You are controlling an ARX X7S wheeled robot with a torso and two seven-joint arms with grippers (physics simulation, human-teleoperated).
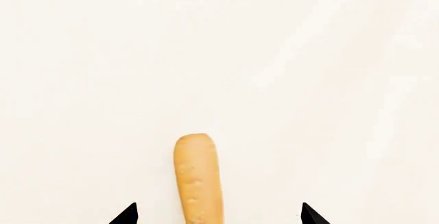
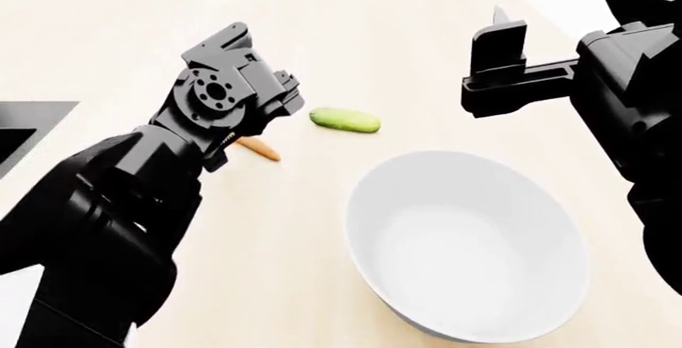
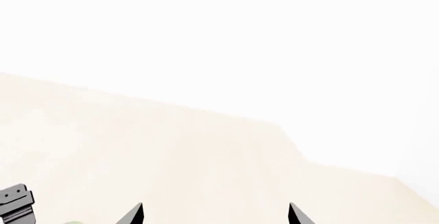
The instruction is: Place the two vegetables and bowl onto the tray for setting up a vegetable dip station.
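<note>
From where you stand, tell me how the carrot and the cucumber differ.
The carrot is orange and tapers to a thin end; the cucumber is light green with blunt, rounded ends. The carrot looks slimmer, the cucumber thicker. The carrot lies partly hidden under the left pincer, whose tips straddle it; the cucumber lies in the open. Both rest on the pale counter, beyond the white bowl.

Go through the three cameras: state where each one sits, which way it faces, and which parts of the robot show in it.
Head view: on the robot's head, facing forward and down at the counter with bowl, cucumber and carrot; both black arms show.
Left wrist view: near the left gripper, facing the counter; both fingertips flank the carrot, jaws apart.
Right wrist view: near the right gripper, facing bare counter and its far edge; fingertips spread.
Shared: the carrot appears in the head and left wrist views.
</note>
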